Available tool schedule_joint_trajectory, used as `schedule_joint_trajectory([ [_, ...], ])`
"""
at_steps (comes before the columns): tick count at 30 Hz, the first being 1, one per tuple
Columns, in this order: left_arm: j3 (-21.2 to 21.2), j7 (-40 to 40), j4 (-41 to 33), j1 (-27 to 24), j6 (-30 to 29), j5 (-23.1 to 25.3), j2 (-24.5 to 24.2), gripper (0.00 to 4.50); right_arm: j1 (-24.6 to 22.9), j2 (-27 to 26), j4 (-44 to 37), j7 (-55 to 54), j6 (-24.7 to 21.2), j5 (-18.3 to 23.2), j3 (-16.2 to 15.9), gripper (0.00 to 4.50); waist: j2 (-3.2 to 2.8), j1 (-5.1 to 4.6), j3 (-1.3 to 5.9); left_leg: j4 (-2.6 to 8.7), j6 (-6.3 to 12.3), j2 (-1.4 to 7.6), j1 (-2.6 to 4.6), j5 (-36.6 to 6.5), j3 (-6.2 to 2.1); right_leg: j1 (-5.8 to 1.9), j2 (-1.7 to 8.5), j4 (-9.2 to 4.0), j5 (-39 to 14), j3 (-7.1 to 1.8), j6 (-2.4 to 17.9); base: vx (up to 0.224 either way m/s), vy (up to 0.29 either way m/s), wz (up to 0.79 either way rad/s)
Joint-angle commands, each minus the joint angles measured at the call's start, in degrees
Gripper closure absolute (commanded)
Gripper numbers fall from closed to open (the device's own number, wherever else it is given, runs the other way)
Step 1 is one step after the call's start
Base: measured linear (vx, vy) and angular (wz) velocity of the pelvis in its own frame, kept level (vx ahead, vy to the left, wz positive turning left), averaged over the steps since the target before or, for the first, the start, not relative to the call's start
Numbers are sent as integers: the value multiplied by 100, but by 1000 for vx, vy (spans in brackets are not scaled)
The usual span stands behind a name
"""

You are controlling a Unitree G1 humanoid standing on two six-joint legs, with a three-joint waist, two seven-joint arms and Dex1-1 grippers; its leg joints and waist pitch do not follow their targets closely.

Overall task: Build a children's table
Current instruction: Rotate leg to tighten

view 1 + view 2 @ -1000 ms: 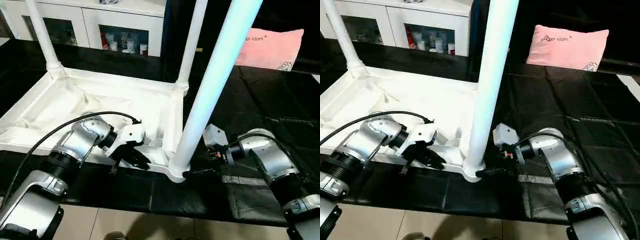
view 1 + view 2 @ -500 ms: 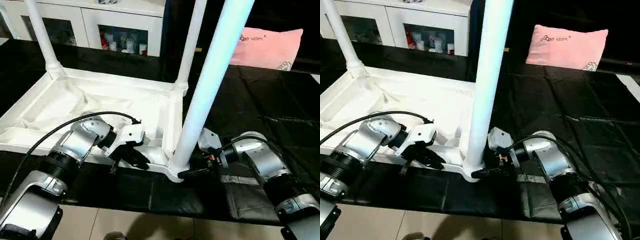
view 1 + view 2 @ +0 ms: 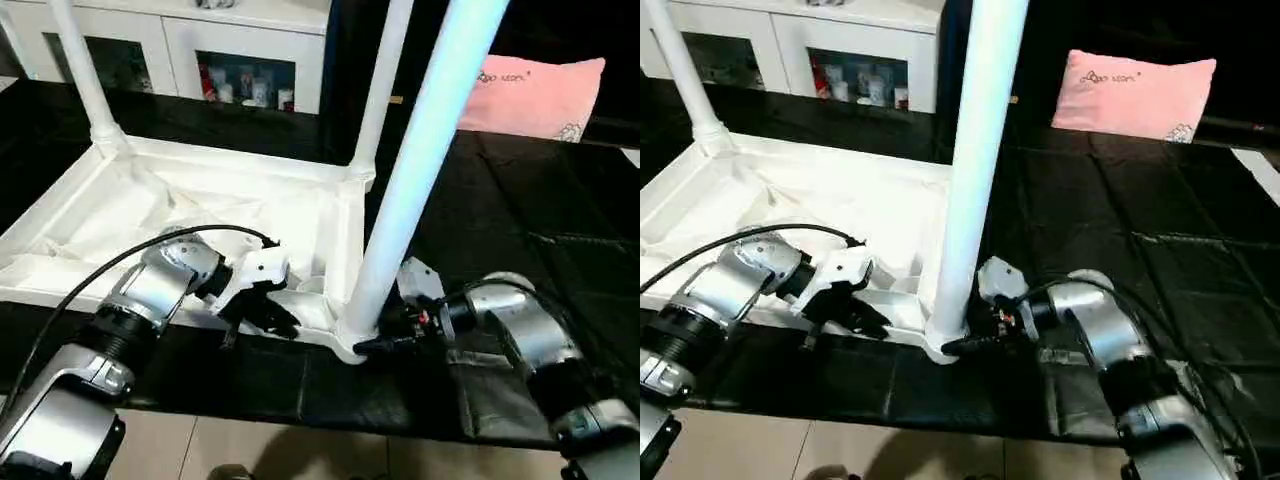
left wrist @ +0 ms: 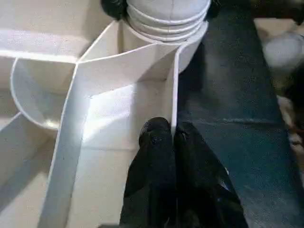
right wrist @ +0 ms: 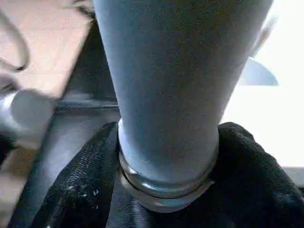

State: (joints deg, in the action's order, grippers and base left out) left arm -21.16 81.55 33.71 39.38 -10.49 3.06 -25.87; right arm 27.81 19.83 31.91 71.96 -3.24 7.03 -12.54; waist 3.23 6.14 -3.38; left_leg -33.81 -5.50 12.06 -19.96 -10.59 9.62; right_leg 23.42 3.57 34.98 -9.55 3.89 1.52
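Near leg [image 3: 420, 170] — standing upright at frame centre, base in corner socket; right gripper [image 5: 166, 190] clasping it low. Left gripper [image 4: 172, 137] pinching tabletop [image 3: 120, 215] wall beside.

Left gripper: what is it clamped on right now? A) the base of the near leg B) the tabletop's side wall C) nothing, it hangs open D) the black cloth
B: the left gripper has its two black fingers pinched on the tabletop side wall, just short of the near leg's socket.
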Motion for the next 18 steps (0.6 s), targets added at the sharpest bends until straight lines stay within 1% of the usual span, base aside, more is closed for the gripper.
schedule_joint_trajectory([
  [1,17,-470,60,159,-188,-76,435,450,59,-293,18,-903,-341,-6,148,182,-67,-52,331,430,-14,91,48,-1558,-11,-269,405,-527,-2536,-230,833,0,0,0],
  [2,136,-837,174,241,-308,-80,595,450,53,-461,56,-1348,-381,-46,247,182,-54,-79,345,422,-62,87,51,-1594,-20,-266,425,-553,-2767,-234,719,0,0,0],
  [3,232,-1122,247,303,-430,-88,726,450,52,-611,78,-1717,-477,-46,343,183,-46,-87,349,417,-63,80,58,-1572,-24,-261,430,-565,-2810,-232,694,0,0,0],
  [4,337,-1445,330,379,-605,-101,883,450,51,-791,81,-2113,-668,-29,447,183,-38,-143,357,428,-74,75,-2,-1460,-46,-302,429,-544,-2755,-224,661,0,0,0],
  [5,337,-1445,330,379,-605,-101,883,450,51,-791,81,-2113,-668,-29,447,183,-36,-153,361,434,-62,73,-28,-1401,-50,-317,427,-541,-2708,-221,646,0,0,0],
  [6,522,-2095,467,507,-929,-113,1205,450,65,-1174,99,-2837,-987,14,637,183,-36,-156,368,431,-48,74,-27,-1386,-50,-314,430,-544,-2662,-221,637,0,0,0],
  [7,603,-2427,529,565,-1089,-109,1369,450,89,-1381,140,-3234,-1132,18,729,184,-52,-193,367,410,-44,69,-3,-1322,-22,-268,400,-529,-2422,-246,720,0,0,0],
  [8,617,-2486,540,575,-1117,-108,1398,450,94,-1419,148,-3305,-1156,18,745,184,-48,-195,380,401,-46,67,18,-1331,-25,-265,413,-530,-2356,-242,784,0,0,0],
  [9,702,-2863,596,621,-1283,-93,1608,450,177,-1715,289,-3883,-1195,-62,829,184,-64,-205,386,409,-44,67,-1,-1265,-26,-281,412,-513,-2212,-245,827,0,0,0],
  [10,762,-3067,631,643,-1362,-83,1732,450,234,-1891,374,-4200,-1193,-102,873,184,-65,-231,388,407,-45,61,-13,-1228,-21,-289,403,-500,-2035,-248,884,0,0,0],
  [11,785,-3140,647,651,-1379,-79,1773,450,255,-1948,403,-4298,-1194,-112,886,184,-69,-229,392,403,-33,62,1,-1215,-17,-288,407,-499,-1975,-247,905,0,0,0],
  [12,877,-3430,717,688,-1392,-66,1914,450,350,-2146,535,-4623,-1205,-143,918,184,-78,-242,397,402,-14,58,-10,-1161,-15,-297,402,-485,-1840,-252,938,0,0,0],
  [13,884,-3541,724,697,-1391,-27,1968,450,432,-2252,648,-4853,-1254,-165,961,184,-83,-244,393,407,-9,56,-7,-1148,-11,-291,394,-489,-1793,-255,948,0,0,0],
  [14,880,-3597,720,699,-1392,0,1996,450,485,-2315,721,-5001,-1289,-182,990,184,-83,-255,395,415,-8,61,-12,-1138,-18,-303,397,-473,-1711,-254,975,0,0,0],
  [15,838,-3602,701,690,-1345,48,2012,450,523,-2346,760,-5124,-1243,-279,952,184,-79,-257,387,420,-2,63,-5,-1197,-16,-302,397,-488,-1742,-251,960,0,0,0],
  [16,817,-3579,692,682,-1334,62,2004,450,518,-2346,752,-5116,-1213,-287,945,184,-86,-260,379,425,-3,65,-5,-1236,-18,-299,396,-490,-1774,-252,947,0,0,0],
  [18,741,-3515,647,651,-1342,131,1961,450,489,-2360,689,-5116,-1120,-334,947,184,-72,-260,375,428,29,63,-5,-1309,-15,-306,401,-505,-1862,-254,892,0,0,0],
])
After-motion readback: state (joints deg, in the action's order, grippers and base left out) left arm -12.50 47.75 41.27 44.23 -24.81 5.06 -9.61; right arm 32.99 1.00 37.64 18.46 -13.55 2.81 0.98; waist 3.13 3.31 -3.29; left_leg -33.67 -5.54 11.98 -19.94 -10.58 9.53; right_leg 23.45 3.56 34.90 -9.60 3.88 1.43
